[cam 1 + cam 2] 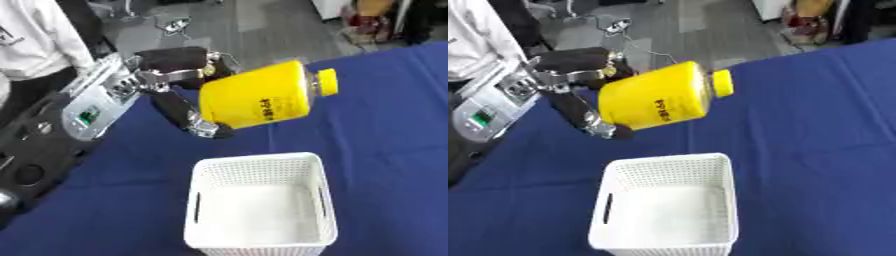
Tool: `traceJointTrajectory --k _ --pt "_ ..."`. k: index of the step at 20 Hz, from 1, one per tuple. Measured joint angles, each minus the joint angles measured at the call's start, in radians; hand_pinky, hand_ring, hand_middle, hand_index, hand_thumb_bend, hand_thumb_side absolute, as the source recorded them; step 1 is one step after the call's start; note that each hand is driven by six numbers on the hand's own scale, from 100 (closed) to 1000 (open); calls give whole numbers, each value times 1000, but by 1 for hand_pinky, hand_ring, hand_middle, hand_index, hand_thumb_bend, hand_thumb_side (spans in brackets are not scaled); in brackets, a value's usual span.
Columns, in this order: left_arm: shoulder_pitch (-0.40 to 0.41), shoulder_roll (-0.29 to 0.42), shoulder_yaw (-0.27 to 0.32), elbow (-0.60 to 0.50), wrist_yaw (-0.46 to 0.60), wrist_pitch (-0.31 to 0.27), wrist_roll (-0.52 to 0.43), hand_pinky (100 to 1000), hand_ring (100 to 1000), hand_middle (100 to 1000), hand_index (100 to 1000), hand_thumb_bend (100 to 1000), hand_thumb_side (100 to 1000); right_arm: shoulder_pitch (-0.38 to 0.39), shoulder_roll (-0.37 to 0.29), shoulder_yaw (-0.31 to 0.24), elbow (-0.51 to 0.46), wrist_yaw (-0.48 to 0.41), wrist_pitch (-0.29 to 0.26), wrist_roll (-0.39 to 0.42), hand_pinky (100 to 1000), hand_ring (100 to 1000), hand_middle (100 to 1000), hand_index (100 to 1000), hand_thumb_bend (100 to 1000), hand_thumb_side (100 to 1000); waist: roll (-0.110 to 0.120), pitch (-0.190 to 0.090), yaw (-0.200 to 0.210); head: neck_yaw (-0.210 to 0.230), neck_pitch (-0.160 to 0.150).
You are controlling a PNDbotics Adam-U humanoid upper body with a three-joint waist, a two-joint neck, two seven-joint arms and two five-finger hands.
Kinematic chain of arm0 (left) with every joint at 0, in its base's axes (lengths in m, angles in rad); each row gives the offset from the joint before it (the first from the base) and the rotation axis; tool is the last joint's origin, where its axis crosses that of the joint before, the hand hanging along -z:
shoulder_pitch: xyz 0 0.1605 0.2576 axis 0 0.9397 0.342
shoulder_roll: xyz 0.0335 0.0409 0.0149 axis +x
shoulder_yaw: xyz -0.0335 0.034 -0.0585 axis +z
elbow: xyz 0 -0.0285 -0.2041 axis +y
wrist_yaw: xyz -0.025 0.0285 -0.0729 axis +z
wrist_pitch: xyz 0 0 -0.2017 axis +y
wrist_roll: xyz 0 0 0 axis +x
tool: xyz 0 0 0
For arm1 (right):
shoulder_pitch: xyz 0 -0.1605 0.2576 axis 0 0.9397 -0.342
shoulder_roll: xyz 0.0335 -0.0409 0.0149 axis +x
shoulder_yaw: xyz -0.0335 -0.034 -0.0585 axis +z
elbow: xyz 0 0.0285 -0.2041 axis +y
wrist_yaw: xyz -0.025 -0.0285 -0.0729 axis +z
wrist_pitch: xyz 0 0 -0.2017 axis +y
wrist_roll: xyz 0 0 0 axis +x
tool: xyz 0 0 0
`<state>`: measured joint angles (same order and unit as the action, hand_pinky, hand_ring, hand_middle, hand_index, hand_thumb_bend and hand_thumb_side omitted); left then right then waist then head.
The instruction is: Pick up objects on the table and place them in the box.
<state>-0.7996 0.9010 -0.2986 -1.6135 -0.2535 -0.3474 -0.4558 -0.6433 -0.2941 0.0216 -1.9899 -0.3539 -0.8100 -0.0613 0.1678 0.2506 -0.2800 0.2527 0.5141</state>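
Yellow jar with a yellow cap hangs in the air above the blue tabletop, tilted on its side so the cap points toward 2 o'clock. Dark print shows on its side. The left robot hand comes in from 8 o'clock and is clamped on the jar's base end, dark fingers curled under it and the thumb side over the top. The jar sits at 12 o'clock from the white box, clear of its rim and not over the opening. The box is a perforated basket with slot handles, standing upright on the tabletop with nothing visible inside. The right robot hand shows in neither view.
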Motion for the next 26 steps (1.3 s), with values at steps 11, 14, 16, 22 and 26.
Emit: traceJointTrajectory --k 11,14,16,22,26 --pt "55 92 -9 -243 87 56 -35 100 100 100 241 136 765 12 -14 1 0 16 -1 -11 290 394 481 646 100 998 0 -23 9 -8 17" --pt "71 118 -9 -305 78 84 -44 100 100 100 239 134 767 12 -14 2 0 19 -3 -13 290 394 481 646 100 998 3 -24 10 -8 17" --pt "81 131 -9 -341 67 106 -53 100 100 100 242 134 770 12 -14 4 0 21 -2 -15 290 394 481 645 100 998 4 -28 11 -8 17" --pt "103 154 -16 -373 64 153 -90 100 100 100 247 136 777 12 -14 7 0 23 -1 -16 290 394 481 645 100 1000 4 -33 12 -8 17" --pt "114 163 -29 -373 70 174 -132 100 100 100 249 139 783 12 -14 7 0 23 0 -17 290 394 481 645 100 1000 5 -34 11 -7 17"
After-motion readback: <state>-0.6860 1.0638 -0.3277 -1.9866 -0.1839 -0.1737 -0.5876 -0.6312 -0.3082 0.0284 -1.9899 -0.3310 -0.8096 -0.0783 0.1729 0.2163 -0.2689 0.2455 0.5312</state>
